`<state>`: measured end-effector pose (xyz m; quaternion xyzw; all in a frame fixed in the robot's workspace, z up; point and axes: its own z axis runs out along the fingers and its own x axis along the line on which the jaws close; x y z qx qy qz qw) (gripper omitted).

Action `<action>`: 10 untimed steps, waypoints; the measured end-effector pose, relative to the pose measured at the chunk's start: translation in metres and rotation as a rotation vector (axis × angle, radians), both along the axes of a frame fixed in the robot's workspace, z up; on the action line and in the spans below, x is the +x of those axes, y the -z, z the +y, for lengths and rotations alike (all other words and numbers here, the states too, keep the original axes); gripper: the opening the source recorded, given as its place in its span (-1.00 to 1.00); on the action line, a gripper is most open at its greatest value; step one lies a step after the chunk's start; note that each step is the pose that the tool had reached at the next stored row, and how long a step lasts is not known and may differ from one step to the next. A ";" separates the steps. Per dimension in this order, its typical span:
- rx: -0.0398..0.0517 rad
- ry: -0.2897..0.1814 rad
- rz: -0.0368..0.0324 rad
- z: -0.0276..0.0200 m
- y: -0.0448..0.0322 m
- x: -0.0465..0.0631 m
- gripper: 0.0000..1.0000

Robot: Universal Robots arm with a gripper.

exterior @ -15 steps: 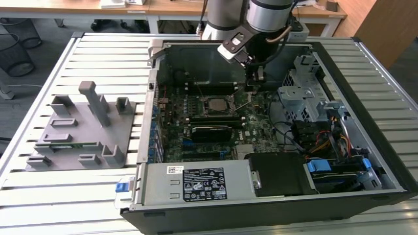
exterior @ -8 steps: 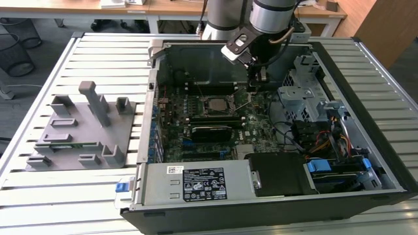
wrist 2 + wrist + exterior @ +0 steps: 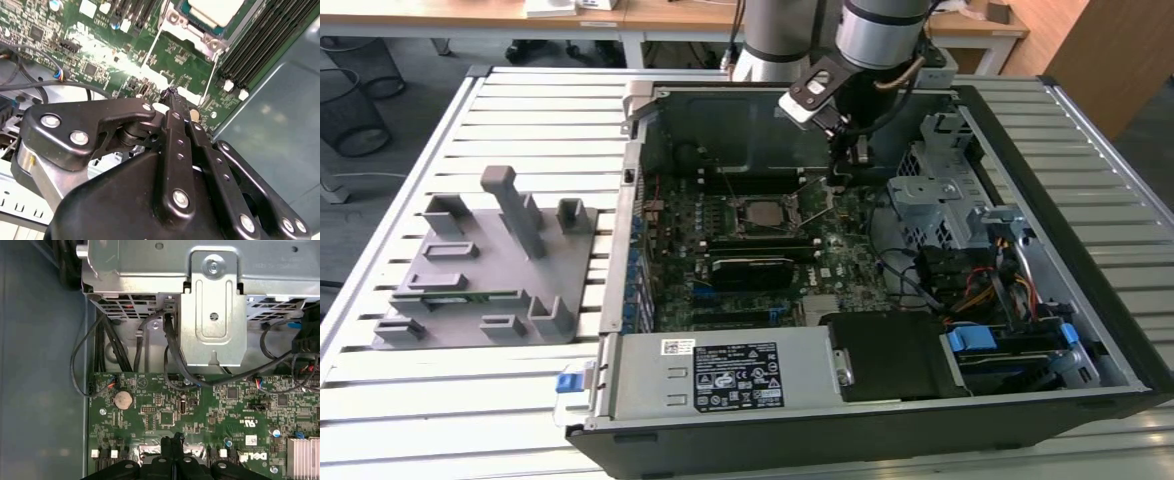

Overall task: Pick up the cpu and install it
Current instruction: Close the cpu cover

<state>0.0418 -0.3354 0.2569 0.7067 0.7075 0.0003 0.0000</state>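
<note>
Silver-grey metal showed where the cpu (image 3: 761, 213) already lay in the socket frame (image 3: 171, 17). The gripper (image 3: 843, 175) hung just beside it, fingers pinched together on nothing, seemingly to work the latch.

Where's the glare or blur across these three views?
Second wrist view: hard glare streak on the motherboard, cpu top washed pale, gripper linkage crowds the foreground. First wrist view: even light, small hot patch on the motherboard by the gripper. Exterior view: slatted table bright, case interior darker; no obvious blur.
</note>
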 end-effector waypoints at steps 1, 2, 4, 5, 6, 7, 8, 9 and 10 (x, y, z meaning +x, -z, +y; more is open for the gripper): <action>-0.0001 0.000 0.0019 0.0004 0.0007 0.002 -0.79; -0.0001 0.000 0.0040 0.0007 0.0016 0.004 -0.79; -0.0001 0.000 0.0071 0.0016 0.0033 0.008 -0.79; -0.0001 0.000 0.0083 0.0021 0.0042 0.009 -0.79; 0.0000 -0.001 0.0094 0.0027 0.0052 0.011 -0.79; 0.0000 -0.001 0.0105 0.0032 0.0061 0.012 -0.79; -0.0001 -0.001 0.0116 0.0037 0.0069 0.013 -0.79; 0.0000 -0.001 0.0127 0.0043 0.0077 0.015 -0.79; 0.0000 -0.001 0.0137 0.0047 0.0086 0.016 -0.79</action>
